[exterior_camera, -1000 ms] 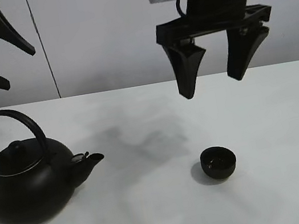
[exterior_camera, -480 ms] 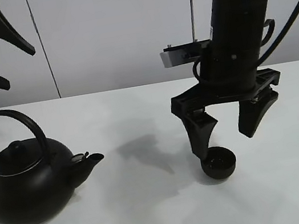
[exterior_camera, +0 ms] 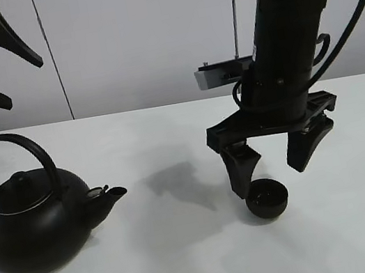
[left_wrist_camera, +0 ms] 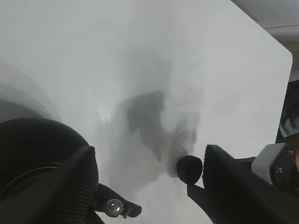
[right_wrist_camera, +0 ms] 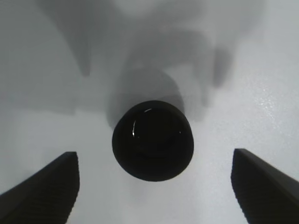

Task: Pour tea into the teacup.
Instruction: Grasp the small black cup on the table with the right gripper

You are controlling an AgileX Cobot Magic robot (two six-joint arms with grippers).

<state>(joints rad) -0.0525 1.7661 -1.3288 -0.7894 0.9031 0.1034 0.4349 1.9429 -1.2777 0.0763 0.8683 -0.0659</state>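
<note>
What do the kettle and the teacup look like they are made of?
Kettle: probably metal with a dark satin coating; soft highlights on the body, a thin bright rim around the lid. Teacup: matte black, likely ceramic, only a small glint inside its wall; plastic cannot be ruled out.

No readable text, label, brand, number or sign on the kettle (exterior_camera: 31, 223), teacup (exterior_camera: 267, 198) or table (exterior_camera: 192, 269)

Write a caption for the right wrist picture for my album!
Open jaws flank a small round matte-black teacup on a white table.
</note>
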